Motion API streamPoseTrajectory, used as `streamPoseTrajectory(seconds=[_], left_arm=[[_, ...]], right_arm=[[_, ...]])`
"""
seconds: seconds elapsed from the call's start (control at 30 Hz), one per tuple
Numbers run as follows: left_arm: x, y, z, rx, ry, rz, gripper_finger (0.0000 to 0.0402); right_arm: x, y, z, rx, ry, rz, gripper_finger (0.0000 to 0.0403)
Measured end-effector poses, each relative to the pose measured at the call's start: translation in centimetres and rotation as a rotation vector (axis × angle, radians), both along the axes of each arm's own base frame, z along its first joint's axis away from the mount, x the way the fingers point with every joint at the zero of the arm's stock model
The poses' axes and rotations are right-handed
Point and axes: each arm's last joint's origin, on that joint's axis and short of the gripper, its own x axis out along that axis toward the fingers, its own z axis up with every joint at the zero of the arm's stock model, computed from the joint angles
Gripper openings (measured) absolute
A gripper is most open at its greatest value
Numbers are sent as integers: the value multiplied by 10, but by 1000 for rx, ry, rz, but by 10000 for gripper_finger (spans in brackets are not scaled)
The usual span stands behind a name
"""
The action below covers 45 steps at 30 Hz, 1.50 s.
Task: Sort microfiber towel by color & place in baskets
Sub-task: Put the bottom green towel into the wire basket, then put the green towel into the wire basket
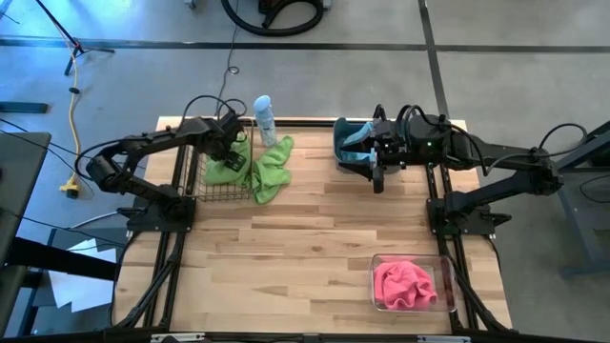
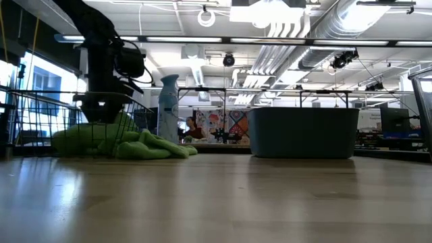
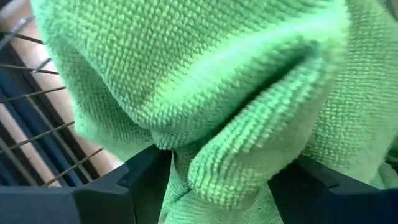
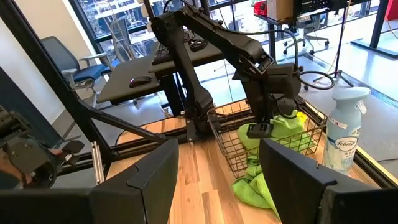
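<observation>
Left gripper (image 4: 268, 124) over wire basket (image 1: 221, 187), fingers parted around green towel (image 3: 205, 93), grip probably released. Towel soft, light, floppy; pinch raised fold. Right gripper (image 1: 378, 164) part open, empty.

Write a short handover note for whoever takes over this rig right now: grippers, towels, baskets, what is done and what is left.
Left gripper: over the black wire basket, jaws apart around a green towel.
Right gripper: open, empty, at the grey-blue tub.
Done: pink towel in the clear box; a teal-blue towel in the tub.
Left: a second green towel hangs over the wire basket's rim onto the table, beside the spray bottle; tuck it in.
</observation>
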Motion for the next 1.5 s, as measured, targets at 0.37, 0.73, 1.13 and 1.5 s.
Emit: streamPoseTrajectory(seconds=[0.37, 0.73, 1.13, 1.5], left_arm=[[2, 3, 23, 0, 41, -2, 233], [-6, -2, 55, 139, 23, -10, 233], [-31, -27, 124, 522, -345, 41, 232], [-51, -49, 197, 983, -860, -4, 232]], right_arm=[[0, 0, 0, 0, 0, 0, 220], [0, 0, 1, 5, -2, -1, 220], [0, 0, 1, 7, -3, -1, 220], [0, 0, 1, 7, -3, -1, 220]])
